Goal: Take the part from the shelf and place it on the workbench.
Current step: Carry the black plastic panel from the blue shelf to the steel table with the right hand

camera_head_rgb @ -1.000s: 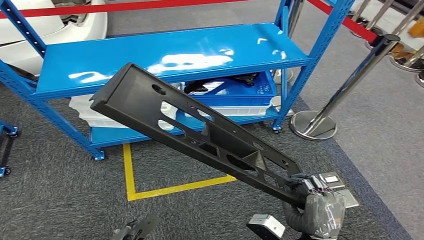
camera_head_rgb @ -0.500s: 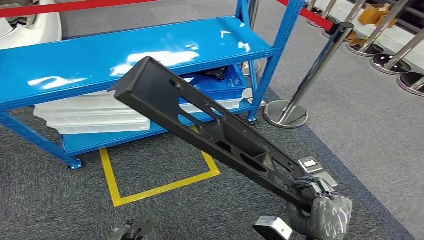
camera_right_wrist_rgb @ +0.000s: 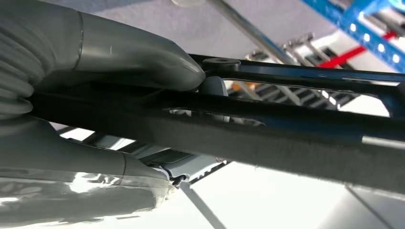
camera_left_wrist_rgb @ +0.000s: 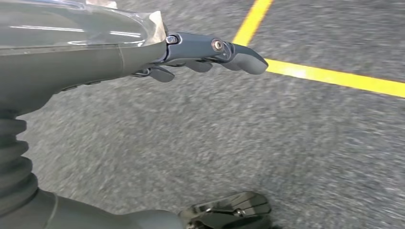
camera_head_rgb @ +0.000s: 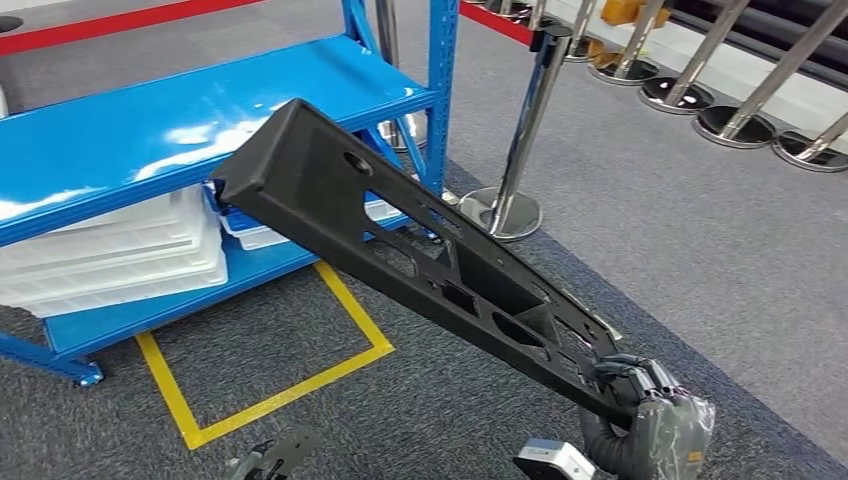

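Right hand clamps near end of long black part — off shelf, cantilevered over carpet. Left hand empty, fingers loosely spread. Your risk — far tip clipping shelf upright or stanchion; one-end grip may twist.

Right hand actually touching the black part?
Touching. Right wrist view: the right hand wraps the black part, thumb pressed against it. Head view agrees.

left hand cut off by frame edge, part hiding right hand's fingers
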You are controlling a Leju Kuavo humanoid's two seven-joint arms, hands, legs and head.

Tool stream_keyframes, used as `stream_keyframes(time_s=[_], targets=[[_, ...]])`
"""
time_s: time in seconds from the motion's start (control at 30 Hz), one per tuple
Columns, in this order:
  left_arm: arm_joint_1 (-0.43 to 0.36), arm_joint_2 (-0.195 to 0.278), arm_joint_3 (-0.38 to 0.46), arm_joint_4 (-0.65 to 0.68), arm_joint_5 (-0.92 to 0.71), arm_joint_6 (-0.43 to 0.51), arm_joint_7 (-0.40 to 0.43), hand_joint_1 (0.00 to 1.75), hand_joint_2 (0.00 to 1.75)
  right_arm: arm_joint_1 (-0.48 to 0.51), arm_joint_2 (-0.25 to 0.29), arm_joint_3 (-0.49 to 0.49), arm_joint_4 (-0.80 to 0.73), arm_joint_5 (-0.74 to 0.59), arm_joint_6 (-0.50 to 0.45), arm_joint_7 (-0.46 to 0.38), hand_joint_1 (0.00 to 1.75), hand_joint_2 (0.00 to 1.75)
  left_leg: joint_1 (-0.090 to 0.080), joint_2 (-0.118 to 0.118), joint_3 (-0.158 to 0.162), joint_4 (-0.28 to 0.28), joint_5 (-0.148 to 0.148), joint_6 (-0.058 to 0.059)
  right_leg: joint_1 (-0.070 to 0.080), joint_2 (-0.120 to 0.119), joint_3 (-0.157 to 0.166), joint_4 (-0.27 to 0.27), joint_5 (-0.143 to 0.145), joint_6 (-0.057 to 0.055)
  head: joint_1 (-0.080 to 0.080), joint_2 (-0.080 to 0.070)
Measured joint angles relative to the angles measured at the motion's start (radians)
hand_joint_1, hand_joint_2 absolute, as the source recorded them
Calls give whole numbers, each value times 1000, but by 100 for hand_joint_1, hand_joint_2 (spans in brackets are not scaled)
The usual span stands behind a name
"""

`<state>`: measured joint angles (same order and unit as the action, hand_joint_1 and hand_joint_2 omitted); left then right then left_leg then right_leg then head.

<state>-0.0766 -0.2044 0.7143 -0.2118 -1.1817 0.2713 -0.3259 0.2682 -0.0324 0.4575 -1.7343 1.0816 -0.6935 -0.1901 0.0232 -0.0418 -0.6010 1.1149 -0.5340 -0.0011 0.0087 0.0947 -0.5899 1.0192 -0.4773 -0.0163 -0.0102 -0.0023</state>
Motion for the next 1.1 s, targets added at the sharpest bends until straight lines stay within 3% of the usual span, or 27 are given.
stream_keyframes(time_s=[0.07, 0.13, 0.17, 0.23, 0.3, 0.37, 0.4, 0.43, 0.5, 0.57, 0.63, 0.7, 0.73, 0.8, 0.87, 0.9, 0.93, 1.0, 1.03, 1.1], targets=[[0, 0, 1, 0, 0, 1, 0, 0, 175, 10, 22, -18, -8, -5, -1, -33, 175, 175, 2, -34, 23, -61, 16, 4, -3, 24, -11, 10, -1, 9, 0, 0], [-1, 0, 2, 0, 1, 1, 0, 0, 175, 23, 39, -35, -16, -8, -1, -48, 175, 175, 1, -22, 26, -68, 13, 9, -7, 46, -20, 12, 1, 19, -1, 0], [-2, 0, 3, 0, 1, 2, 0, 0, 175, 30, 45, -42, -20, -8, -2, -52, 175, 175, 2, -12, 28, -72, 15, 13, -7, 44, -23, 15, -2, 24, 0, 0], [-4, -1, 3, 0, 1, 2, 0, 0, 175, 38, 55, -56, -27, -8, -2, -61, 175, 175, 7, 13, 35, -79, 17, 21, -6, -3, -46, 68, -35, 37, 6, 0], [-2, 0, 4, 0, 1, 2, 0, 0, 175, 43, 65, -68, -32, -10, -2, -77, 175, 175, 7, 41, 41, -80, 14, 25, -10, -65, -107, 193, -94, 51, 11, 0], [3, 0, 6, 0, 2, 3, 0, 0, 175, 53, 78, -82, -33, -16, -2, -98, 175, 175, 7, 68, 44, -80, 10, 24, -20, -87, -158, 289, -120, 60, 11, 0], [4, 1, 8, 0, 2, 3, 0, 0, 175, 59, 85, -89, -34, -19, -2, -108, 175, 175, 7, 80, 46, -80, 7, 22, -24, -91, -156, 284, -106, 63, 11, 0], [4, 0, 9, 0, 2, 3, 0, 0, 175, 64, 92, -97, -34, -23, -2, -117, 175, 175, 7, 91, 49, -80, 4, 18, -26, -98, -133, 238, -75, 64, 11, 0], [4, 0, 12, 0, 1, 3, 0, 0, 175, 69, 104, -109, -38, -29, -2, -129, 175, 175, 6, 110, 59, -81, -4, 8, -22, -134, -60, 96, -13, 61, 11, 0], [5, 0, 14, 0, 1, 4, 0, 0, 175, 71, 115, -118, -43, -36, -2, -139, 175, 175, 3, 126, 66, -82, -11, -3, -13, -158, -23, 20, 6, 49, 10, 0], [5, -1, 15, 0, 1, 4, 0, 0, 175, 78, 125, -125, -45, -44, -3, -150, 175, 175, 3, 142, 73, -88, -14, -14, -6, -143, -26, 15, 2, 34, 9, 0], [5, -2, 16, 0, 1, 4, 1, 0, 175, 86, 137, -133, -48, -53, -3, -160, 175, 175, 8, 132, 75, -79, -30, -23, -7, -123, -22, 6, 5, 18, 8, 0], [5, -2, 16, 0, 1, 4, 1, 0, 175, 87, 143, -136, -50, -57, -3, -164, 175, 175, 8, 113, 64, -49, -52, -23, -9, -112, -18, 1, 7, 10, 7, 0], [9, -2, 18, 0, 1, 5, 1, 0, 175, 87, 153, -141, -51, -64, -4, -174, 175, 175, 5, 69, 7, 71, -112, -18, -8, -90, -13, -2, 6, -2, 5, 0], [16, -2, 20, 0, 1, 5, 3, 0, 175, 90, 160, -145, -50, -71, -4, -180, 175, 175, -1, 54, -56, 182, -142, -14, -3, -61, -9, -2, 3, -8, 4, 0], [18, -2, 21, 0, 0, 5, 4, 0, 175, 92, 163, -147, -50, -73, -4, -182, 175, 175, -4, 51, -68, 191, -128, -10, -1, -44, -6, -1, 2, -10, 4, 0], [19, -2, 22, 0, 0, 4, 6, 0, 175, 95, 166, -150, -49, -76, -4, -185, 175, 175, -5, 48, -60, 159, -95, -6, 1, -28, -2, -1, 0, -10, 4, 0], [18, -1, 23, 0, 0, 4, 8, 0, 175, 100, 171, -154, -49, -84, -4, -192, 175, 175, -6, 14, -15, 32, -15, 3, 3, 2, 5, 2, -5, -8, 4, 0], [17, -1, 24, 0, -1, 5, 9, 0, 175, 102, 173, -156, -49, -88, -4, -194, 175, 175, -4, -6, 7, -23, 9, 6, 4, 15, 6, 5, -7, -5, 5, 0], [17, -1, 24, 0, -1, 5, 10, 0, 175, 106, 177, -160, -49, -95, -4, -197, 175, 175, -4, -31, 26, -68, 16, 9, 1, 37, 0, 8, -9, 4, 5, 0]])
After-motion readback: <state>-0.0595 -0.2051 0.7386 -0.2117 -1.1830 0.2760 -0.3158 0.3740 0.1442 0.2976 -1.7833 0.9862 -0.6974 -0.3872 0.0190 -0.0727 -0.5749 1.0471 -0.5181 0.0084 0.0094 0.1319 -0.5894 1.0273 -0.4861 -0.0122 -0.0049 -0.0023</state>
